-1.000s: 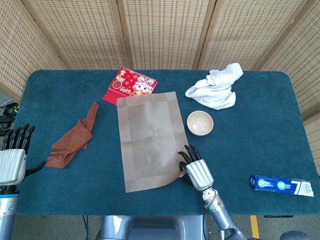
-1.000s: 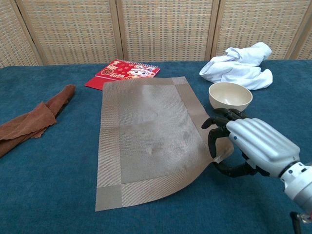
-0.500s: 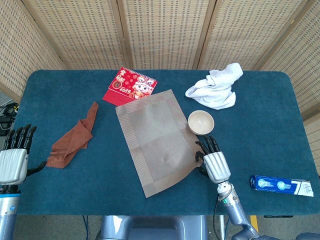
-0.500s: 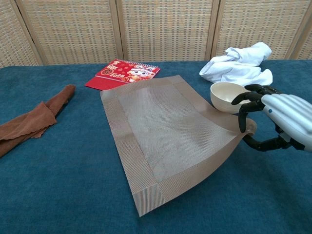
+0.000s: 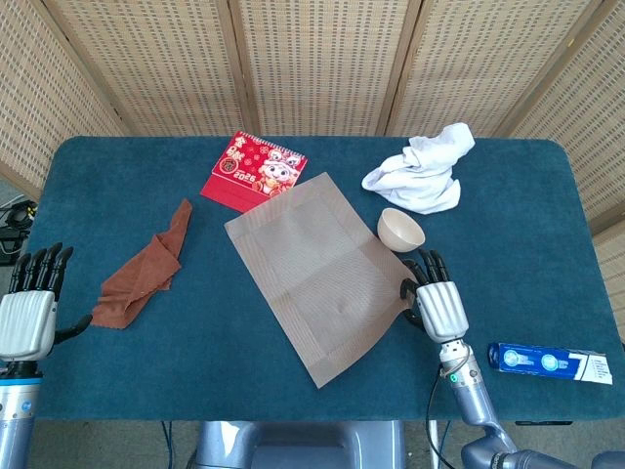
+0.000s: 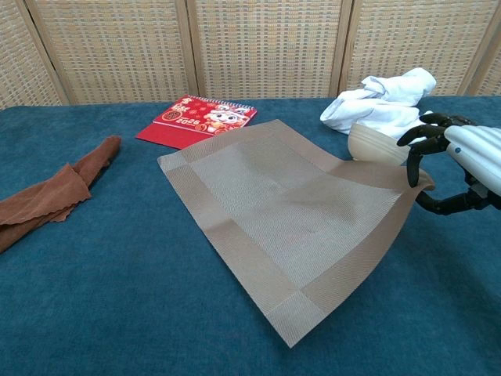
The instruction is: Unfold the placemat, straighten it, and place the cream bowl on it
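Observation:
The tan woven placemat (image 5: pixel 314 277) lies unfolded and skewed on the blue table, its long side running diagonally. My right hand (image 5: pixel 437 301) pinches its right corner and holds that corner raised off the cloth; in the chest view the hand (image 6: pixel 460 163) sits at the right edge. The cream bowl (image 5: pixel 400 231) is tipped on its side against the mat's lifted edge (image 6: pixel 374 146). My left hand (image 5: pixel 27 315) hovers at the table's left edge with fingers spread and nothing in it; only the head view shows it.
A red calendar (image 5: pixel 254 168) touches the mat's far corner. A white cloth (image 5: pixel 420 174) is bunched just behind the bowl. A brown rag (image 5: pixel 146 269) lies at the left. A blue box (image 5: pixel 549 362) sits near the front right edge.
My right hand has pulled the mat's corner to the right, swinging the mat round. The mat's raised edge has pushed the bowl back and tipped it over. The left hand has stayed put.

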`<move>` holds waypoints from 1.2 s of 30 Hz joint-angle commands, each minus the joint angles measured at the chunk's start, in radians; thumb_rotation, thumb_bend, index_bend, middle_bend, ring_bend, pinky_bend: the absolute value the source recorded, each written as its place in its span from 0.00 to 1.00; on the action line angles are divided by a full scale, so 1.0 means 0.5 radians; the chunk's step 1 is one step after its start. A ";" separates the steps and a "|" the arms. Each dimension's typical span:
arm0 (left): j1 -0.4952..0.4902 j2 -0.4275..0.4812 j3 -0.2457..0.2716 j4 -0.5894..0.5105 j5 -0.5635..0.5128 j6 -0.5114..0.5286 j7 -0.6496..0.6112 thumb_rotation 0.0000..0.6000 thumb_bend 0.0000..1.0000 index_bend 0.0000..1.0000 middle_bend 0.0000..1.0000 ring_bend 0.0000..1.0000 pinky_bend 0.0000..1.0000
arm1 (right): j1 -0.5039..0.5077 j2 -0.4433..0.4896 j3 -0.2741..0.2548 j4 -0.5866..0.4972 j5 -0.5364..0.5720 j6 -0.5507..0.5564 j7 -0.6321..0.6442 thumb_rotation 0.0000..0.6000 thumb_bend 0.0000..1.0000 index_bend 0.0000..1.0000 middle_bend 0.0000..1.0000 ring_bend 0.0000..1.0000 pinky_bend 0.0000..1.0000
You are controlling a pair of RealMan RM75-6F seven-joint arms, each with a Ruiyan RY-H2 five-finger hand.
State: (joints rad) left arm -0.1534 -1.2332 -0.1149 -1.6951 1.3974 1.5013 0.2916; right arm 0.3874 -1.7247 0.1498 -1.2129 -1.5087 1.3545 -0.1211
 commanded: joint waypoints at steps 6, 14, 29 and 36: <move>-0.002 -0.002 -0.002 0.005 -0.008 -0.006 0.001 1.00 0.12 0.00 0.00 0.00 0.00 | 0.047 0.031 0.060 0.034 0.062 -0.049 -0.033 1.00 0.59 0.66 0.31 0.00 0.00; -0.005 -0.004 -0.007 0.011 -0.026 -0.013 0.004 1.00 0.12 0.00 0.00 0.00 0.00 | 0.095 0.052 0.114 0.066 0.136 -0.111 -0.058 1.00 0.59 0.66 0.31 0.00 0.00; -0.017 -0.019 -0.016 0.021 -0.056 -0.029 0.036 1.00 0.12 0.00 0.00 0.00 0.00 | 0.198 0.122 0.207 0.195 0.257 -0.228 -0.089 1.00 0.58 0.66 0.31 0.01 0.00; -0.025 -0.029 -0.020 0.029 -0.075 -0.042 0.052 1.00 0.12 0.00 0.00 0.00 0.00 | 0.252 0.158 0.238 0.275 0.291 -0.273 -0.101 1.00 0.58 0.67 0.32 0.01 0.00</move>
State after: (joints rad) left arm -0.1655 -1.2475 -0.1249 -1.6811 1.3601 1.4807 0.3174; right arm 0.5101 -1.6486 0.2667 -1.0790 -1.3655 1.2213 -0.1688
